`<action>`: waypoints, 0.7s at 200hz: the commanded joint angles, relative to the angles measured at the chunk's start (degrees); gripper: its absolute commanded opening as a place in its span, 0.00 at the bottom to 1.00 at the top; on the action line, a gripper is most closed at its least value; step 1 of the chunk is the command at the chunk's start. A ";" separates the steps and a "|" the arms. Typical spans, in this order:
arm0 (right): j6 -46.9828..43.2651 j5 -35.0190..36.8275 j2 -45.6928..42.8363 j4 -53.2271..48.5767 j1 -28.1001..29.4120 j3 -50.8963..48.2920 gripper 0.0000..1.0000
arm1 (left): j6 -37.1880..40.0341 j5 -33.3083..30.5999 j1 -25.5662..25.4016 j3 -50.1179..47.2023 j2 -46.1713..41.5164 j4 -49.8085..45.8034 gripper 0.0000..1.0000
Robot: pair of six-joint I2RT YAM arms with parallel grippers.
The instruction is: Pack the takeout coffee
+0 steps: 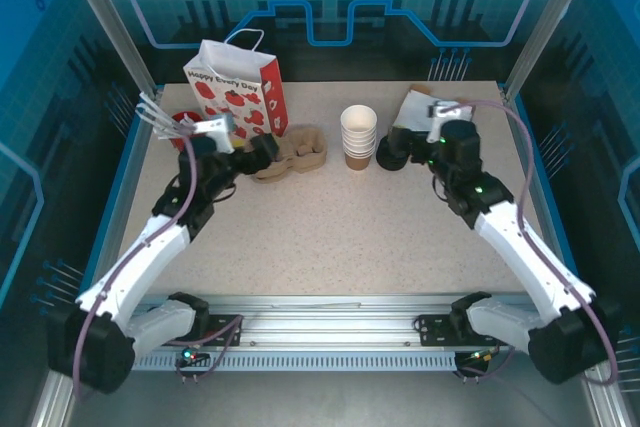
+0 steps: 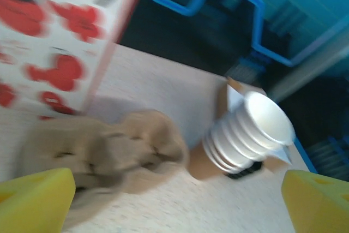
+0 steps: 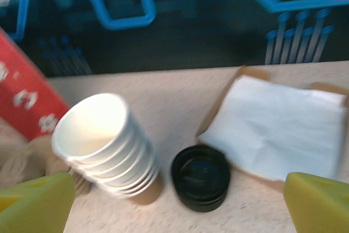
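Tabletop (image 1: 330, 217): left claw (image 2: 177, 200), right claw (image 3: 177, 203) released, empty. Right wrist sees black lids (image 3: 200, 177); left wrist, cardboard carrier (image 2: 103, 151).

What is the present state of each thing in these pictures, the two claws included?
Paper bag, standing upright.
Cup carrier, flat on the table, no cup seen in it.
Cup stack, upright, without lid.
Black lids, stacked beside the cups.
Napkins, lying in a brown tray.
Left claw, open, holding nothing.
Right claw, open, holding nothing.
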 commanded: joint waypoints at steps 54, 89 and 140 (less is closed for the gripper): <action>-3.70 1.10 9.13 -11.93 7.85 7.38 0.99 | 10.20 -10.94 -1.20 8.16 10.77 -17.58 0.93; -3.87 0.30 13.27 -12.26 7.91 10.94 0.98 | 7.40 -4.73 -2.68 10.94 14.09 -16.86 0.89; -1.48 2.82 25.54 -21.24 6.55 26.14 0.73 | 6.20 -1.90 -5.68 12.53 15.50 -13.25 0.88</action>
